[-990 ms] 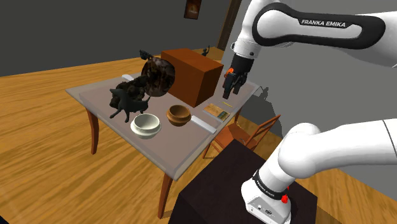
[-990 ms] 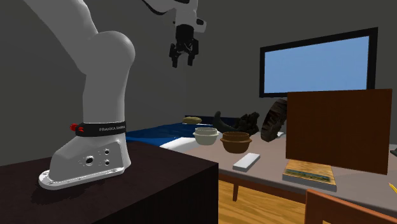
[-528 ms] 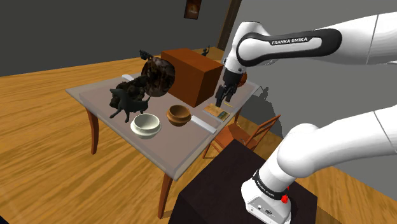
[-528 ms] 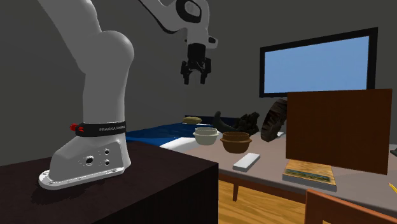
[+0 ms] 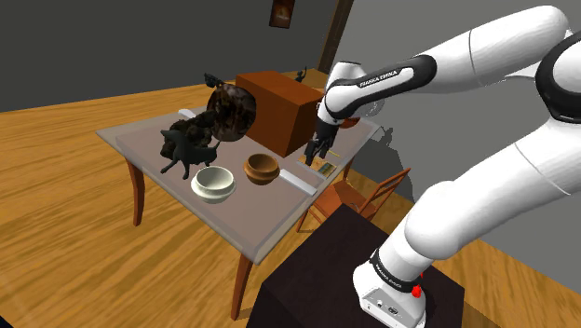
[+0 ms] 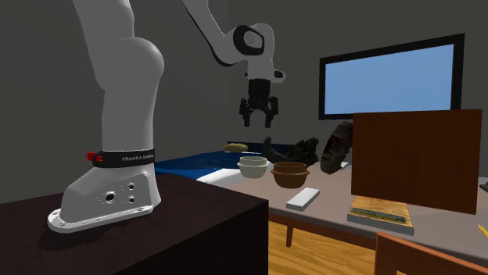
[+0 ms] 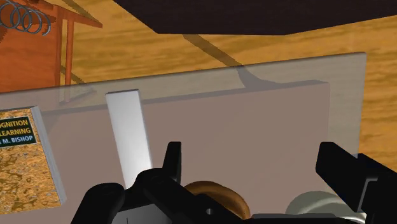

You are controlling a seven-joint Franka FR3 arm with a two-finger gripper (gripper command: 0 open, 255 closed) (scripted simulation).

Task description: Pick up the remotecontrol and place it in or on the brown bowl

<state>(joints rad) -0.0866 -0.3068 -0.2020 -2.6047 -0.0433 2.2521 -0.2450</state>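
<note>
I'd say I'm approaching: my pincer point(image 5: 317, 152) hangs released, above and beside the remote point(image 5: 300, 180). Next, centre over it, descend, clench.

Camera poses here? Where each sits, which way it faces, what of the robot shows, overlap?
Shoulder view: high beside the dark box stand, looking down over the grey-topped table; shows white arm, base to black claw.
Second exterior view: low by the arm's base, facing along the table toward a blue wall screen; shows base, arm, claw.
Wrist view: on the hand, looking down past the open claw at the table.
Shared: all three catch the pale flat remote bar and brown round bowl.
</note>
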